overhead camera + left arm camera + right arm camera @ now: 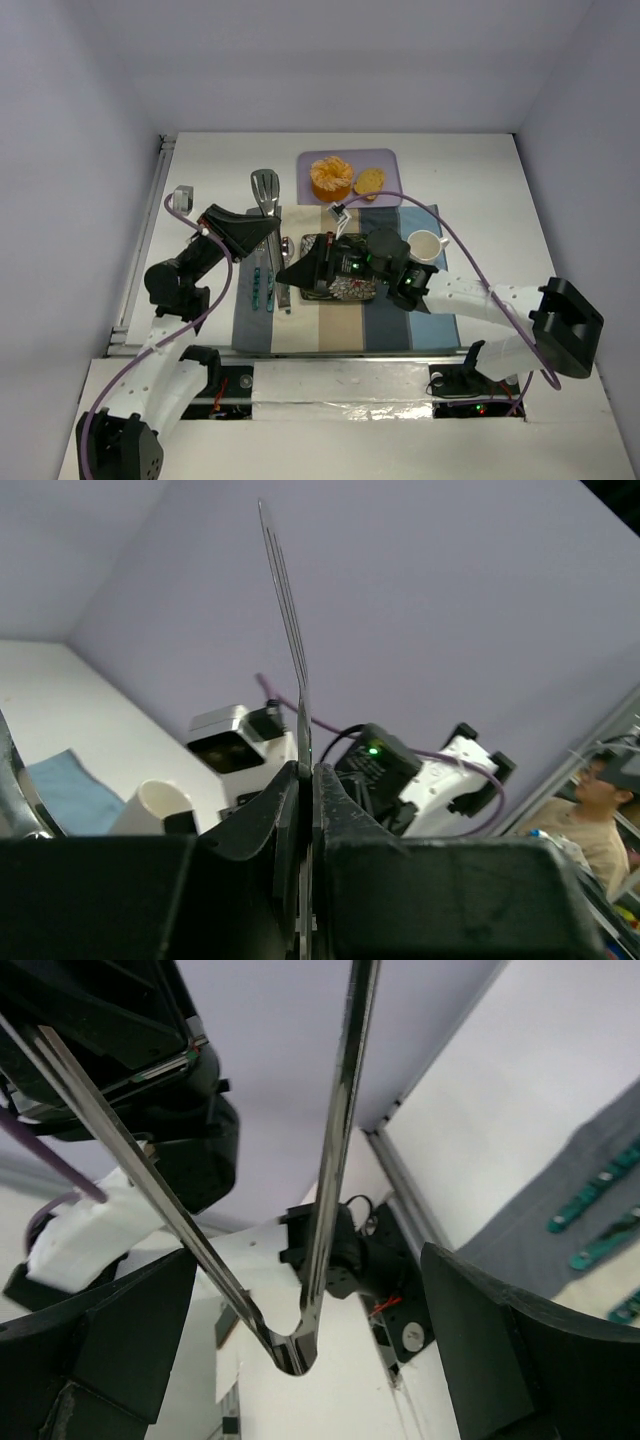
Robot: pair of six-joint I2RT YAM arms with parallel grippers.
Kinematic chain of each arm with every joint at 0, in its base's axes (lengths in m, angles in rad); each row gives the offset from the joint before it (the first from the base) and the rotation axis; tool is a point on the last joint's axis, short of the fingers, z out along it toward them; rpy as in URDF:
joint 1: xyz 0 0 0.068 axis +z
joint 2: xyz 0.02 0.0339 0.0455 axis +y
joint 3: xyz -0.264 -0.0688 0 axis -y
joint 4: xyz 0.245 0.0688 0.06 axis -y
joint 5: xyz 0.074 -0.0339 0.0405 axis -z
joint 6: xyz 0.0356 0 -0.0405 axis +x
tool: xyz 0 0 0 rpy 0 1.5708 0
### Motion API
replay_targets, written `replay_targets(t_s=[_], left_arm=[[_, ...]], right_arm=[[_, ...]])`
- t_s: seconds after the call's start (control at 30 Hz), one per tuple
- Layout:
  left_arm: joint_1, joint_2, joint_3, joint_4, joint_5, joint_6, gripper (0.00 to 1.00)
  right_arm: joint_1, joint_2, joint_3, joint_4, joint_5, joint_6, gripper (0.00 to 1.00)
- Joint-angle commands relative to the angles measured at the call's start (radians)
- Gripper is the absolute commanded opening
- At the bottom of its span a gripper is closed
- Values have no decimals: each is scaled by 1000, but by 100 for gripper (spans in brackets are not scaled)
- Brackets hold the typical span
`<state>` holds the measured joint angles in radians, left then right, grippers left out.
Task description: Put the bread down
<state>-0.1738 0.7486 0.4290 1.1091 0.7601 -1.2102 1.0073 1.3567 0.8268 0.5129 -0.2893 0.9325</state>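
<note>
Bread (369,181) is on the far purple tray (390,158) beside the cupcake-like pastry, well apart from the tongs (335,1160) nearer in. Left gripper (308,780) pinches the tongs, which are spread and empty; right gripper (305,1300) gapes around their bend.

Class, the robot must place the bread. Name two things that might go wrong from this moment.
1. The left gripper alone clamps the tongs; the right gripper stands open around them, so a hasty release may drop them.
2. The bread lies close beside the cupcake-like pastry, which the tongs might nudge.
</note>
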Motion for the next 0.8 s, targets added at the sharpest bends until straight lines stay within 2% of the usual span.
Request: replay_targets(t_s=[0.0, 0.13, 0.27, 0.37, 0.63, 0.77], left_arm=[[-23, -28, -9, 190, 18, -72, 0], [-55, -35, -24, 213, -5, -69, 0], [-93, -29, -44, 251, -34, -78, 0], [-105, -19, -50, 268, -39, -80, 0], [-138, 37, -79, 421, -71, -129, 0], [-138, 60, -72, 448, -64, -141, 0]], right_arm=[[1, 34, 18, 171, -83, 28, 100], [1, 110, 26, 239, -97, 66, 98], [1, 147, 31, 292, -87, 91, 81], [10, 151, 34, 300, -82, 91, 73], [10, 191, 14, 398, -128, 130, 73], [10, 188, -6, 433, -134, 137, 72]])
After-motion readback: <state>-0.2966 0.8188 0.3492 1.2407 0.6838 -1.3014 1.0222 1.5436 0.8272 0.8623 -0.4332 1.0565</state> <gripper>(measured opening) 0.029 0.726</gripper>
